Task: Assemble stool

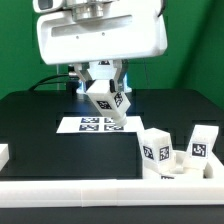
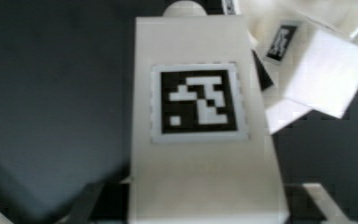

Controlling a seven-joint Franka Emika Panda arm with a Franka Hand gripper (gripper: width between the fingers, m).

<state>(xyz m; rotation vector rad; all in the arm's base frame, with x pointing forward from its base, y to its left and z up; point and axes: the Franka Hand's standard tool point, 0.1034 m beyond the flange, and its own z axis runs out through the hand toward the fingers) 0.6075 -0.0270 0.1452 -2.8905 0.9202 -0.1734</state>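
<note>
Black table (image 1: 40, 120); tilted leg (image 1: 110, 108) clamped in end effector (image 1: 103, 88) above marker board (image 1: 82, 124).

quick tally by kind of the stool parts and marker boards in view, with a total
stool legs: 3, the held leg in the gripper and two standing legs at the exterior view's right
low white part between them, maybe the seat: 1
marker board: 1
total: 5
</note>
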